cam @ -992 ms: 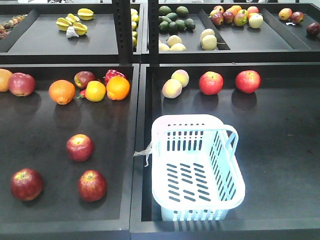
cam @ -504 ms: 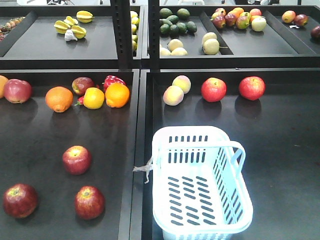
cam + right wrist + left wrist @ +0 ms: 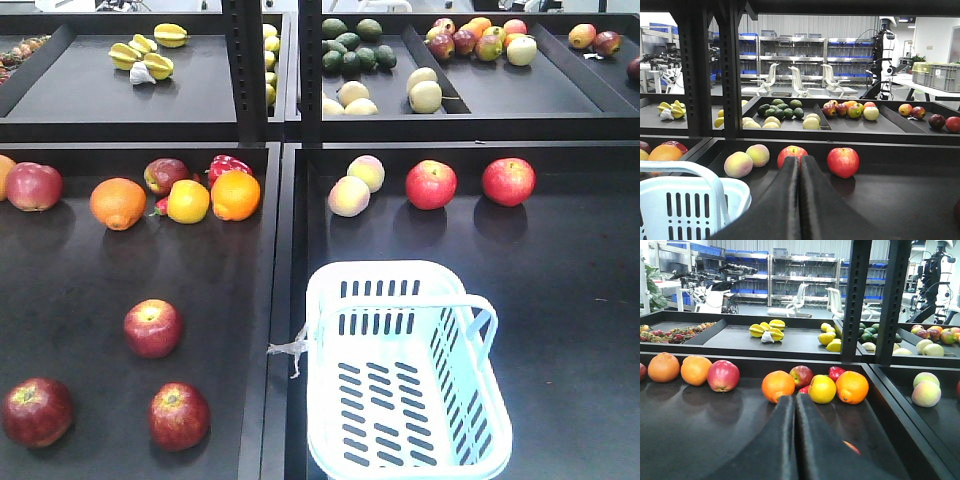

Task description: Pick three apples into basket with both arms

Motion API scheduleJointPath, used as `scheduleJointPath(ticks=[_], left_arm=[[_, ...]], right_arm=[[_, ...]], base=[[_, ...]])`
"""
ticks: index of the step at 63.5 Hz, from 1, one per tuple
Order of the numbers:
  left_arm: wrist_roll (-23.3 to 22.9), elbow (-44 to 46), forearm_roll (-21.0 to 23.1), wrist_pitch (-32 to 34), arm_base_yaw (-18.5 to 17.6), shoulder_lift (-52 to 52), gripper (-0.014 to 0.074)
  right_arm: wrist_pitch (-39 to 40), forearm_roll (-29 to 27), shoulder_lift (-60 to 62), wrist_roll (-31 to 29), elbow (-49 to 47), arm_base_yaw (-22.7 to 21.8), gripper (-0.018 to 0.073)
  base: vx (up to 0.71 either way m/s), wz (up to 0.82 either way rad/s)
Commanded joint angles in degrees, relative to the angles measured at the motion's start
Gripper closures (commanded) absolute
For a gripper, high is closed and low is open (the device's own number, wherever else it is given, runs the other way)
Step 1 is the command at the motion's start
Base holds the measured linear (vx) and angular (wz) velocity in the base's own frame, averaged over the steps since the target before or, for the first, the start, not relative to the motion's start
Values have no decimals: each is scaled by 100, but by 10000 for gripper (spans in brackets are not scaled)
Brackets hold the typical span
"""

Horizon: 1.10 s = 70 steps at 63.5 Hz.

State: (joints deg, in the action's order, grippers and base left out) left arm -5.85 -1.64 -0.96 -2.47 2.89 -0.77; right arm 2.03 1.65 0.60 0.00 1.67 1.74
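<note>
Dark red round apples (image 3: 152, 328) at black left tray's (image 3: 70, 290) front, left of pale blue slotted plastic basket (image 3: 390, 270). Nearest left gripper (image 3: 795, 399), clenched empty; right gripper (image 3: 800, 160) likewise.

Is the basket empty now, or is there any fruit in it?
Empty. The basket shows a bare slotted bottom; the three apples lie outside it, on the left tray.

The apples (image 3: 152, 328) are dark red with yellowish streaks, the basket (image 3: 390, 268) pale blue-white, the tray (image 3: 80, 290) black.
</note>
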Motion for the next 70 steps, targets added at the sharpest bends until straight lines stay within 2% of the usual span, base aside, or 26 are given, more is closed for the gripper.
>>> scheduleJointPath(ticks=[1, 26, 40, 53, 64, 70], left_arm=[[-40, -97, 49, 428, -6, 44, 603], [-39, -92, 49, 440, -6, 44, 603], [-45, 278, 49, 373, -6, 46, 603], [-40, 1488, 49, -390, -6, 595, 603], [-12, 2876, 49, -1669, -6, 1729, 603], [216, 3625, 50, -2419, -6, 2403, 603]], right_arm=[[432, 50, 2, 0, 70, -15, 568], [432, 50, 2, 0, 70, -15, 568], [432, 50, 2, 0, 70, -15, 568], [432, 50, 2, 0, 70, -15, 568], [432, 50, 2, 0, 70, -15, 568], [432, 50, 2, 0, 70, -15, 568]], base=[[0, 0], [0, 0], [0, 0], [0, 0], [0, 0], [0, 0]])
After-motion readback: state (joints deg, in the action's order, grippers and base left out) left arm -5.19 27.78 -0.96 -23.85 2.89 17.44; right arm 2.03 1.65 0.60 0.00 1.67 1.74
